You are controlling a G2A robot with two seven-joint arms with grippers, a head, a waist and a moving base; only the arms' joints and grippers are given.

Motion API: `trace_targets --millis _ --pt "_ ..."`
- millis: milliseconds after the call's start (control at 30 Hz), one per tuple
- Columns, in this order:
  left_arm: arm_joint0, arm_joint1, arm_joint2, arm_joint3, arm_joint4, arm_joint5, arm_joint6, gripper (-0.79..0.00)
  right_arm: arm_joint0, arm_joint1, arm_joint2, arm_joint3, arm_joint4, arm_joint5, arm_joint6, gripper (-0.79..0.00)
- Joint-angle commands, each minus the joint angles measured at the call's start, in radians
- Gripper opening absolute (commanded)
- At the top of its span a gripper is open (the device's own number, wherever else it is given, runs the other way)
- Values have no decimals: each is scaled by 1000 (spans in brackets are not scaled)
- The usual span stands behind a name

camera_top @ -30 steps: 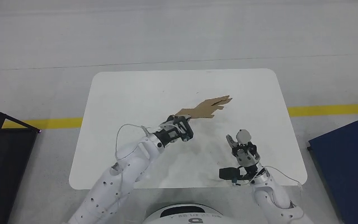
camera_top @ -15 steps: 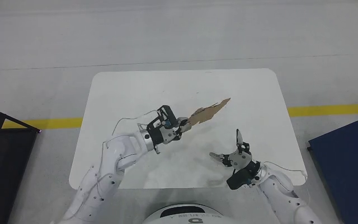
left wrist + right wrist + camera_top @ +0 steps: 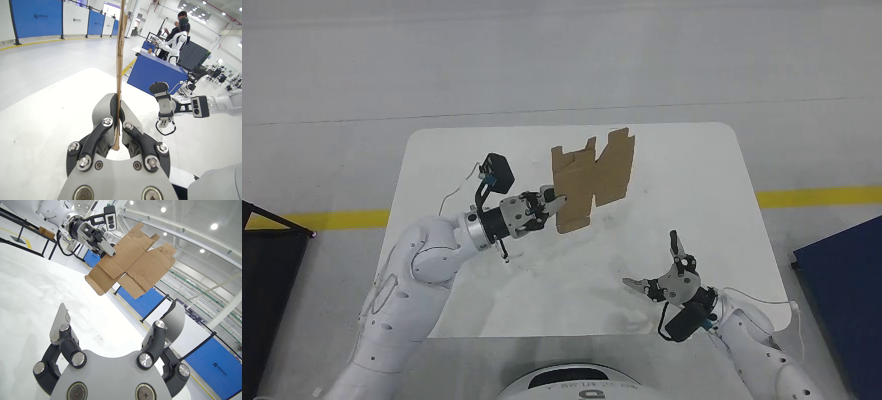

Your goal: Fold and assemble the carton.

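A flat, unfolded brown carton [image 3: 590,180] hangs in the air above the middle of the white table [image 3: 442,170], standing roughly upright. My left gripper [image 3: 550,204] is shut on its left edge. The left wrist view shows the carton [image 3: 119,56] edge-on, pinched between the black pads [image 3: 113,108]. From the right wrist view the carton [image 3: 136,262] shows its creased face and flaps, with the left gripper [image 3: 110,254] clamping one side. My right gripper [image 3: 657,270] stands open near the table's front right, apart from the carton, its fingers [image 3: 60,317] spread with nothing between them.
The white table [image 3: 28,291] has bare room around both arms. A dark stand [image 3: 262,260] is off the table's left side and a blue panel [image 3: 852,280] off its right. A yellow floor line [image 3: 822,196] runs behind.
The left arm has lifted and turned the carton from nearly edge-on in the top view to showing its broad face, and swung back to the left. The right gripper has turned and spread its fingers wider.
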Motion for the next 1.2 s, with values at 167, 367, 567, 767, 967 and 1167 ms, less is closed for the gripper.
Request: trace_targets --millis 167,367,567,767,967,1167 --pt "-11 22 -16 51 -638 -155 -110 -785 0 0 0 0 0 0 0 0" --pt "-48 55 -23 88 -1071 -168 -367 -785 0 0 0 0 0 0 0 0" --pt "-60 71 -39 135 -1246 -148 -502 -785 0 0 0 0 0 0 0 0" --pt "-60 71 -39 135 -1246 -148 -502 -785 0 0 0 0 0 0 0 0" --pt "-60 71 -39 135 -1246 -148 -502 -785 0 0 0 0 0 0 0 0" --pt "-76 77 -76 140 -1096 -166 -513 -785 1 0 0 0 3 0 6 0"
